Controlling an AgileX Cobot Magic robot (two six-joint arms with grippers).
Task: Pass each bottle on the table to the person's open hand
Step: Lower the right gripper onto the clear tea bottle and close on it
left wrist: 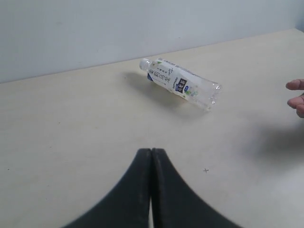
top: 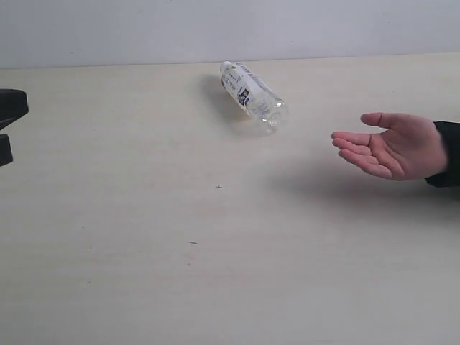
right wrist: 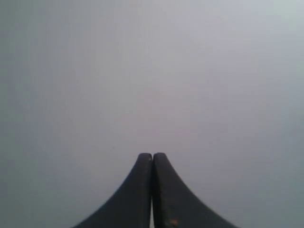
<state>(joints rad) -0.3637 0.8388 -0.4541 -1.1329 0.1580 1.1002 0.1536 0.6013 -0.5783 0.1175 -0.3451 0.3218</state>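
Note:
One clear bottle (top: 251,94) with a white text label and white cap lies on its side at the far middle of the table (top: 144,273); the left wrist view shows the bottle (left wrist: 180,83) too. A person's open hand (top: 388,145), palm up, reaches in from the right edge, and its fingertips (left wrist: 297,97) show in the left wrist view. My left gripper (left wrist: 151,150) is shut and empty, well short of the bottle; a dark part of that arm (top: 8,122) shows at the left edge. My right gripper (right wrist: 152,155) is shut and empty, facing a blank grey surface.
A pale wall (top: 230,29) runs behind the table's far edge. Tiny dark specks (top: 218,187) mark the tabletop between the arm and the hand.

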